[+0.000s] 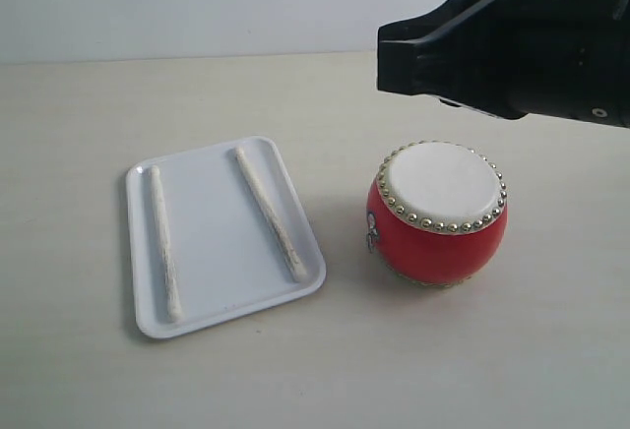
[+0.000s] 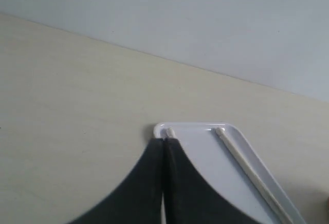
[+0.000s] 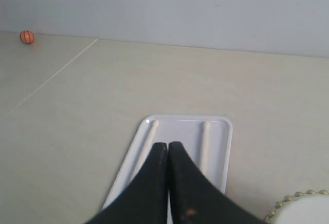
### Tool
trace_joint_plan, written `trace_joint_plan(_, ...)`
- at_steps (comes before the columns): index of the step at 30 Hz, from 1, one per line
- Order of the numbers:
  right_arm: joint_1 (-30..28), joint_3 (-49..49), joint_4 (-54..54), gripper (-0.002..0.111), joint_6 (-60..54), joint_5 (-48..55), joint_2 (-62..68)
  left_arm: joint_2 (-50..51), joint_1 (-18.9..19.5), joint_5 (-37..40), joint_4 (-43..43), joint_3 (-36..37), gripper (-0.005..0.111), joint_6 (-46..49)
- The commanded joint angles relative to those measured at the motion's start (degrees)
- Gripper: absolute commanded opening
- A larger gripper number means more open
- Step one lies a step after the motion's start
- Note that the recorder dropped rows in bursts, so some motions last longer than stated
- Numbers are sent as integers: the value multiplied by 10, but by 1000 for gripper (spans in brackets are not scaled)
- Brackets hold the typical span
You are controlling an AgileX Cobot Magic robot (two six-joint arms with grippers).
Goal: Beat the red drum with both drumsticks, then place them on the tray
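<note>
The red drum point(image 1: 438, 217) stands upright on the table, right of the white tray point(image 1: 217, 242). Both drumsticks lie on the tray, apart from each other: one point(image 1: 164, 242) along its left side, the other point(image 1: 270, 214) slanting along its right side. My right gripper point(image 1: 386, 55) hangs shut and empty high above the table on the near side of the drum; in its wrist view the gripper point(image 3: 167, 144) shows the tray point(image 3: 180, 126) and the drum's studded edge point(image 3: 303, 208) beyond it. My left gripper point(image 2: 164, 141) is shut and empty, with the tray point(image 2: 205, 147) and a stick point(image 2: 247, 170) beyond it. It is outside the exterior view.
A small orange ball point(image 3: 26, 37) lies far off by the wall. The pale table point(image 1: 472, 350) spreads around tray and drum, and a pale wall rises behind it.
</note>
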Motion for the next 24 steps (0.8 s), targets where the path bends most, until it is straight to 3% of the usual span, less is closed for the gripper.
trace_joint_plan(1, 0, 3, -2, 0, -1, -7, -4, -2, 1, -47, 6, 29, 0, 38)
trace_joint_plan(7, 0, 3, -2, 0, -1, -7, -4, -16, 16, -47, 6, 36, 0, 50)
trace_joint_plan(16, 0, 3, -2, 0, -1, -7, -4, -87, 99, -1, 5, 41, 0, 47)
trace_joint_plan(24, 0, 3, -2, 0, -1, -7, -4, -165, 114, 17, 5, 65, 0, 49)
